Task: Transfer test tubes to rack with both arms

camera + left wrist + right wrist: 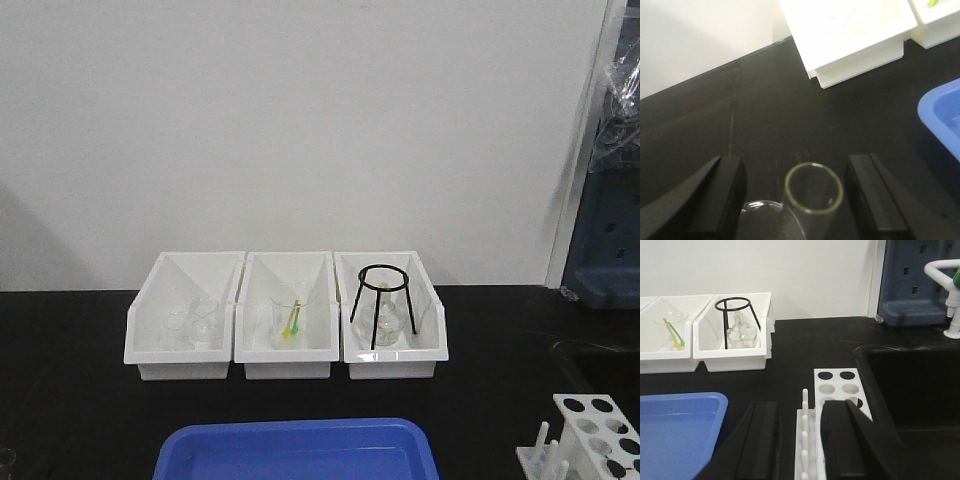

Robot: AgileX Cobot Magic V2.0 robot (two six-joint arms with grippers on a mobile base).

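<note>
Both grippers are open above the black bench [765, 100].
The left gripper [796, 172] straddles a test tube [814, 189] without touching it. The right gripper [799, 410] is held nearly level in front of the rack [836, 382], fingers apart.

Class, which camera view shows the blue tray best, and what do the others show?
The exterior front-facing view: the blue tray shows its full width and both far corners, only the near side cropped. The left wrist view catches just one corner at its right edge; the right wrist view, one corner at lower left.
</note>
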